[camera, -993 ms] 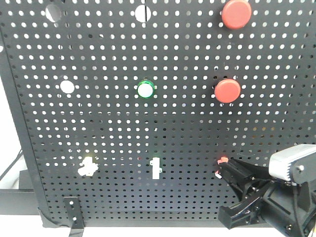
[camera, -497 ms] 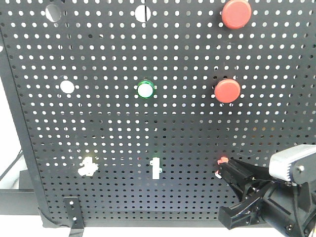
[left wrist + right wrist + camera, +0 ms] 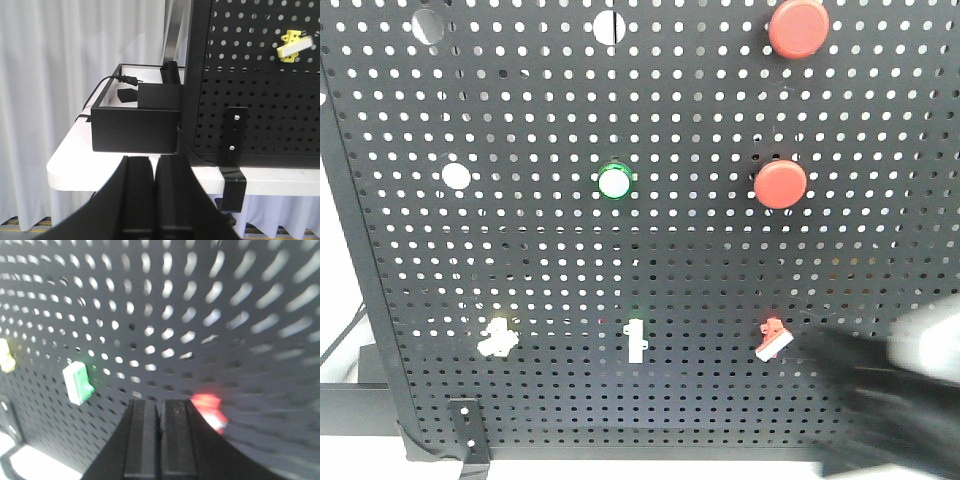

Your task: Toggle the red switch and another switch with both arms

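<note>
In the front view the right gripper (image 3: pixel 880 400) is a dark motion-blurred smear at the lower right of the pegboard (image 3: pixel 620 260), pulled back from the red switch (image 3: pixel 772 339); half a second ago its tip sat right against that toggle and hid most of it. Now the switch stands fully exposed, its white lever slanting down to the left below the red base, which I read as the flick having just been made and the arm retreating. The right wrist view agrees: the jaws are pressed together, with only a thin seam between them, and the red switch (image 3: pixel 210 410) sits just beside their tip, blurred, with the green-based toggle (image 3: pixel 78 383) further left. The left gripper (image 3: pixel 155 200) hangs low and well apart from the board, its jaws also closed with a thin seam, looking over the white counter (image 3: pixel 75 165) and a black box (image 3: pixel 135 130). The yellow switch (image 3: pixel 292 44) sits up and to the right in that view, untouched as far as I can judge, so the left arm's half appears outstanding.
</note>
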`<state>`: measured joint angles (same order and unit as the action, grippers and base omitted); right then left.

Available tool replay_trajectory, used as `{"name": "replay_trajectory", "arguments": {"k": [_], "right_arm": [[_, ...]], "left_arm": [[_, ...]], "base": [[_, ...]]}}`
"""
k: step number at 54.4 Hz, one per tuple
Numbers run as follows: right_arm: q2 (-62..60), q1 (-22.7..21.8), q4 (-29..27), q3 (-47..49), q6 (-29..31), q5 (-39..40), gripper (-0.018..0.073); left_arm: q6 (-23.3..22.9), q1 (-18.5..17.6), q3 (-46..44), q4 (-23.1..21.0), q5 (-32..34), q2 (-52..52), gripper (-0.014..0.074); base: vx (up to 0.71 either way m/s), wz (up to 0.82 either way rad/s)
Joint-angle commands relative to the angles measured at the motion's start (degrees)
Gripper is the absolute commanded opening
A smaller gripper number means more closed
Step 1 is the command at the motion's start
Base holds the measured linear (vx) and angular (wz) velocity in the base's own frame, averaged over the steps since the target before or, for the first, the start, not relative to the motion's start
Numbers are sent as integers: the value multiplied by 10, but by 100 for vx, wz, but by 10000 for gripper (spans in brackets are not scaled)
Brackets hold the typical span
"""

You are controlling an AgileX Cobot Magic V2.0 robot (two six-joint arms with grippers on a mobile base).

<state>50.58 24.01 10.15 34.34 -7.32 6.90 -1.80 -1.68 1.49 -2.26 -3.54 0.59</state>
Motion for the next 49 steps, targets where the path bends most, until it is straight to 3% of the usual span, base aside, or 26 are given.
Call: {"name": "replay_trajectory", "arguments": {"k": [1, 12, 19, 28, 37, 49], "right_arm": [[-100, -16, -13, -12, 52, -29, -6], [-342, -156, -106, -198, 67, 0, -6], [-483, -230, -90, -280, 65, -34, -6], [-508, -248, -76, -318, 64, -99, -6], [-521, -248, -70, -367, 64, -89, -6], [-519, -248, -72, -364, 64, -128, -6]], "left_arm": [[-2, -4, 10, 0, 43, 5, 3], [-2, -4, 10, 0, 43, 5, 3], [-2, -4, 10, 0, 43, 5, 3], [-2, -4, 10, 0, 42, 5, 3], [-2, -4, 10, 0, 43, 4, 3], [-2, -4, 10, 0, 42, 4, 3]], "base": [[0, 0], [0, 0], [0, 0], [0, 0], [0, 0], [0, 0]]}}
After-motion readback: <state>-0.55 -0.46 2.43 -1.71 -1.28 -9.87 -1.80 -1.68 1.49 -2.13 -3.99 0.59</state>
